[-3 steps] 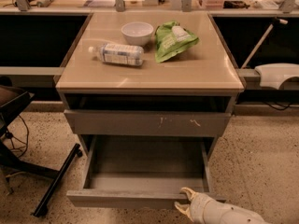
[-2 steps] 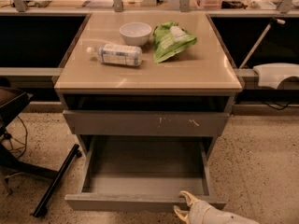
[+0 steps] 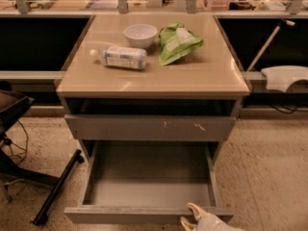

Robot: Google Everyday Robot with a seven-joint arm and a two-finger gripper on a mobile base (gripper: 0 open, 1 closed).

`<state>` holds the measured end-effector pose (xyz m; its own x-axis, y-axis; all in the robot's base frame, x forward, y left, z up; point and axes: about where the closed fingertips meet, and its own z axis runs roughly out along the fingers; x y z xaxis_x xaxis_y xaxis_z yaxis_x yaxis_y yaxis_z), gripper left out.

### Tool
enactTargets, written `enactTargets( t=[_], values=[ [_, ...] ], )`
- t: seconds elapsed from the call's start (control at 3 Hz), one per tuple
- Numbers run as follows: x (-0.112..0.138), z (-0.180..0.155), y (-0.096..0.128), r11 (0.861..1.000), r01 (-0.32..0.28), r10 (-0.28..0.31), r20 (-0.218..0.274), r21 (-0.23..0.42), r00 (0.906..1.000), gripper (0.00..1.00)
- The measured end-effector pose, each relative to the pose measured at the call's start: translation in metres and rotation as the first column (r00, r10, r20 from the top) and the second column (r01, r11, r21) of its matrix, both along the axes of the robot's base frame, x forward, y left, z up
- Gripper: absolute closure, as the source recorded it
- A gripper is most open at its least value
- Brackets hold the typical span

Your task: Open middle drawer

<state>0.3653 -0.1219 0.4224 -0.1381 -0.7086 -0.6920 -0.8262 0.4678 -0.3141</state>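
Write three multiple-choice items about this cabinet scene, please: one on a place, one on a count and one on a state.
1. Where is the gripper?
A. high up at the left
B. at the front edge of the middle drawer
C. far back at the right

2. How many things lie on the cabinet top?
A. three
B. one
C. five

3. In what state is the middle drawer?
A. shut
B. taken off
C. pulled out, nothing inside

Key:
1 B: it shows low in the view, at the drawer's front.
2 A: a bowl, a bottle and a green bag.
3 C: its bare grey floor shows.
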Motion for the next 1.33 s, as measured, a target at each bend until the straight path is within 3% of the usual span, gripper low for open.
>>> enactTargets(
  t=[1.0,1.33],
  values=[
    [-0.013,0.008,-0.003,1.0,0.015,-0.015,-0.002,0.004,0.9999,1.0],
    [-0.013,0.008,-0.003,1.0,0.015,-0.015,-0.002,0.004,0.9999,0.81]
  ],
)
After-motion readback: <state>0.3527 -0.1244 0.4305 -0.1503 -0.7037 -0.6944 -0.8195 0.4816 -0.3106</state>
